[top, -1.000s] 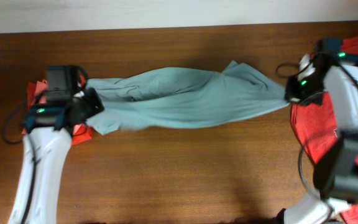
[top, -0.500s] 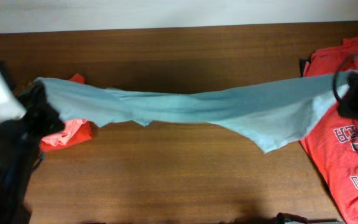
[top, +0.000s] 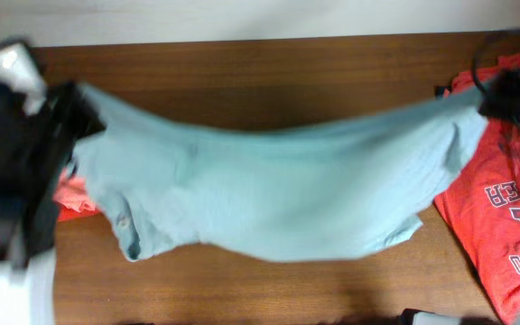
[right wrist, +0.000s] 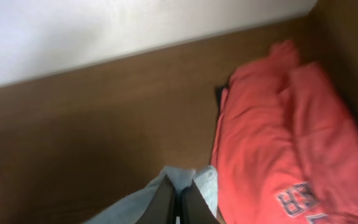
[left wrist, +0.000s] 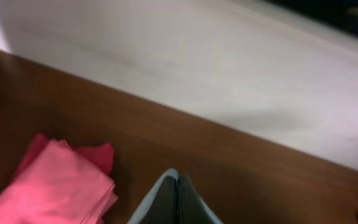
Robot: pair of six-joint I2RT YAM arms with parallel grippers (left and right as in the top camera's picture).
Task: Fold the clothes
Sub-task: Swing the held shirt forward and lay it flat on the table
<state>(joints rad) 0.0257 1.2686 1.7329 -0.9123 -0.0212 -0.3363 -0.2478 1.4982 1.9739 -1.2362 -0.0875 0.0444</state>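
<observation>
Pale grey-blue cotton spans almost the full width of the table [top: 269,68]. The pale grey-blue T-shirt [top: 269,194] is held up as a broad sheet between two robot arms. Its top edge runs from near the far-left corner to near the far-right corner, and its body sags toward the near edge. Motion blur hides whether the lowest part touches the wood.

At the far-left corner, the left end effector [top: 69,106] is clenched on one end of the garment. In the left wrist view its fingers [left wrist: 166,202] are pressed together, with a sliver of grey-blue cloth on either side of them. Near the far-right corner, the right end effector [top: 502,90] grips the other end. Its wrist camera shows dark fingers [right wrist: 164,200] pinched together over a fold of the same pale fabric.

More garments lie flat on the table. A salmon-pink T-shirt [top: 72,194] sits by the left edge as a neat folded stack (best seen from the left wrist), partly hidden from above by the hanging cloth. A red-orange T-shirt [top: 504,217] lies loosely along the right edge, from the far-right corner toward the near-right corner, with white-outlined dark lettering [top: 513,230] printed across its front. The raised shirt's right end passes over its upper part. A pale wall [top: 242,18] runs along the far edge.
</observation>
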